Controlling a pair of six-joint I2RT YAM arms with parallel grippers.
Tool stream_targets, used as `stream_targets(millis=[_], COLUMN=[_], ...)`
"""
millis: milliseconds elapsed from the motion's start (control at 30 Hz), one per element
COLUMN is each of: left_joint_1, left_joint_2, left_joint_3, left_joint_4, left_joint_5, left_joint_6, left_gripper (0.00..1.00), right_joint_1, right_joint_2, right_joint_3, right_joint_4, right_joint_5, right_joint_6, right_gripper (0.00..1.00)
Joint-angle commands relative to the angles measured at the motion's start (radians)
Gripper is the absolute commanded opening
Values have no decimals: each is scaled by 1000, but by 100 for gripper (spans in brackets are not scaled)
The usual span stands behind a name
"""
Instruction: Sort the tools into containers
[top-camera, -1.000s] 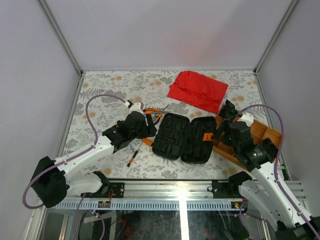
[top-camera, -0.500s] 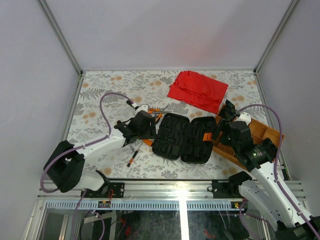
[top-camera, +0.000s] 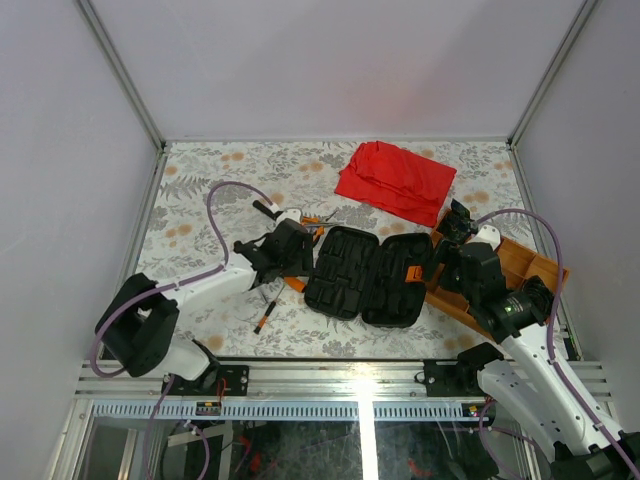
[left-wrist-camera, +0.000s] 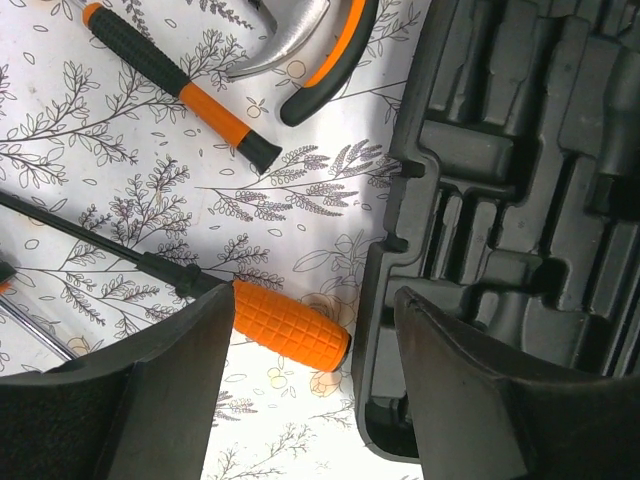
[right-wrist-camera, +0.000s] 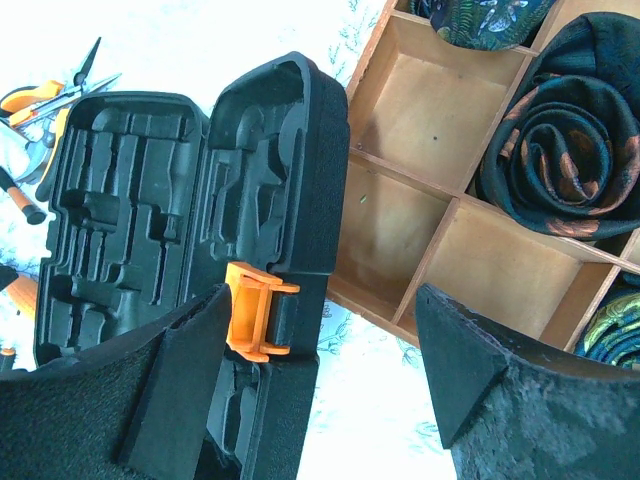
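Observation:
The black tool case (top-camera: 365, 277) lies open, its moulded slots empty, with an orange latch (right-wrist-camera: 250, 310). Left of it lie the tools: orange-handled pliers (top-camera: 305, 222), a black-and-orange screwdriver (left-wrist-camera: 180, 85), an orange-gripped driver (left-wrist-camera: 290, 325) touching the case's edge (left-wrist-camera: 400, 250), and a slim screwdriver (top-camera: 265, 315). My left gripper (top-camera: 297, 262) is open and empty, low over the orange grip and the case's left edge (left-wrist-camera: 315, 400). My right gripper (top-camera: 447, 245) is open and empty above the case's right end, straddling the latch and the wooden tray beside it (right-wrist-camera: 320, 400).
A red cloth (top-camera: 395, 180) lies at the back. A wooden divided tray (top-camera: 510, 270) stands right of the case, close to my right arm; it holds rolled dark ties (right-wrist-camera: 560, 150). Grey walls close the table on three sides.
My left arm has swung right and its gripper has come down over the tools by the case's left edge. The right arm has barely moved.

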Motion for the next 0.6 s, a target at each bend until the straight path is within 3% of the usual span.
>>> stream_targets(millis=[0,567], left_joint_1=[6,22], left_joint_2=[43,145], left_joint_3=[40,57], left_joint_4=[29,143], left_joint_5=[-34,65], left_joint_6=[35,34], left_gripper=[63,61], right_joint_1=[1,2], right_joint_2=[-3,-10], right_joint_3=[4,-3], right_joint_4=[47,41], right_joint_5=[-6,-23], right_joint_6=[2,4], right_gripper=[80,80])
